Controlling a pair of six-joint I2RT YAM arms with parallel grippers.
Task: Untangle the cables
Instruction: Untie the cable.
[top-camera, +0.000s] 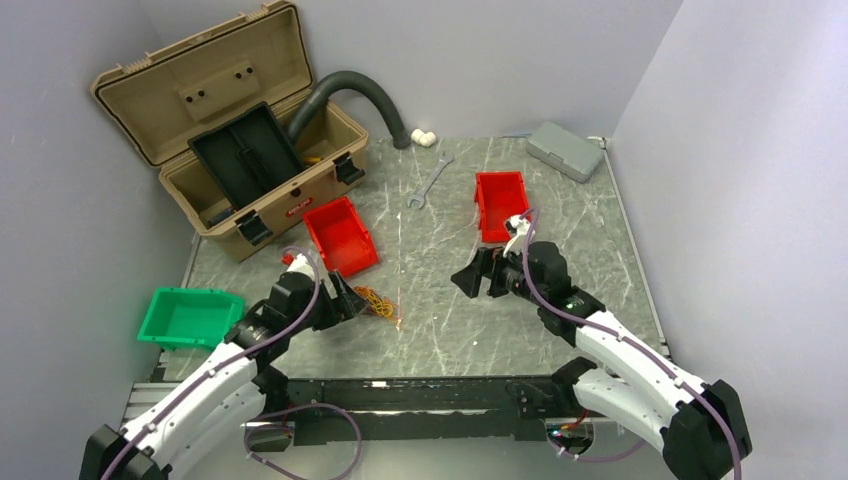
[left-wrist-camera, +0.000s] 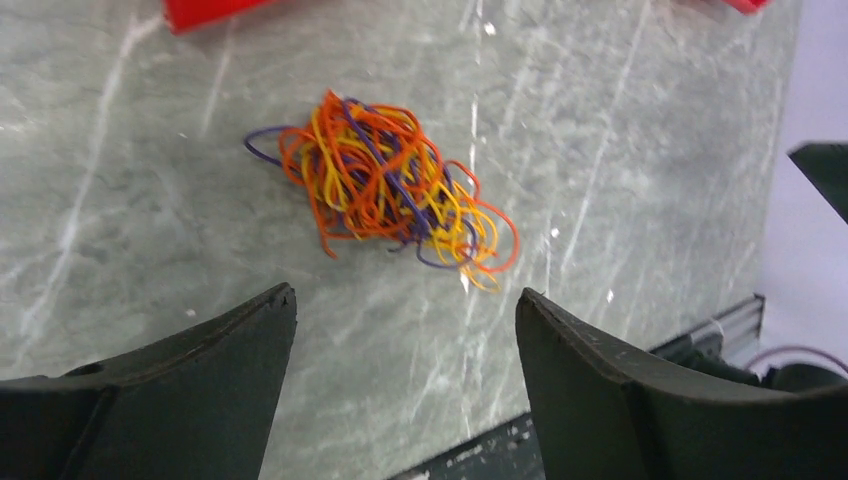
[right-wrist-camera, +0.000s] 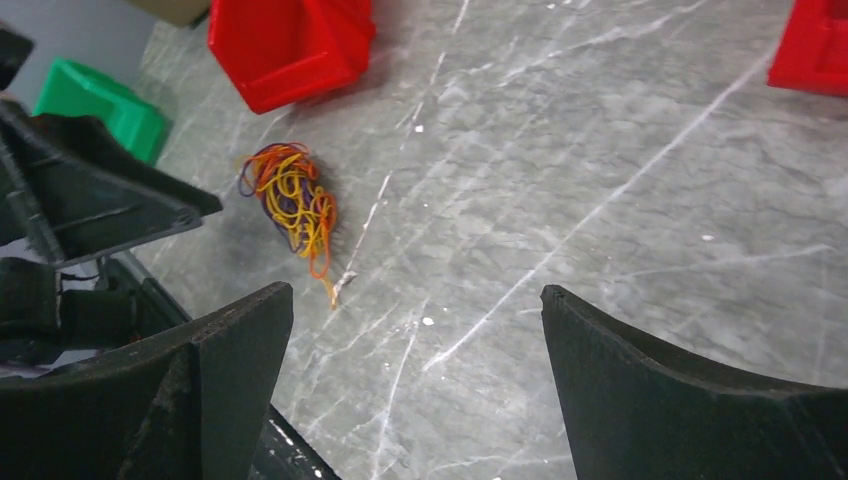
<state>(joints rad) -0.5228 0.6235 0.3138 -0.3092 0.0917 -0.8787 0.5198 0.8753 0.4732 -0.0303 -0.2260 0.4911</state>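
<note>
The cables (top-camera: 378, 301) are a small tangle of thin orange, yellow and purple wires lying on the grey marble table near its front edge. The tangle shows in the left wrist view (left-wrist-camera: 385, 183) just ahead of my fingers, and in the right wrist view (right-wrist-camera: 290, 205) off to the left. My left gripper (top-camera: 345, 299) is open and empty, right beside the tangle on its left. My right gripper (top-camera: 472, 275) is open and empty, well to the right of the tangle, above the table's middle.
A red bin (top-camera: 342, 236) sits just behind the tangle, another red bin (top-camera: 500, 204) behind my right gripper. A green bin (top-camera: 190, 316) stands at the left edge. An open tan toolbox (top-camera: 230, 130), grey hose (top-camera: 350, 92), wrench (top-camera: 428, 182) and grey case (top-camera: 566, 150) lie at the back.
</note>
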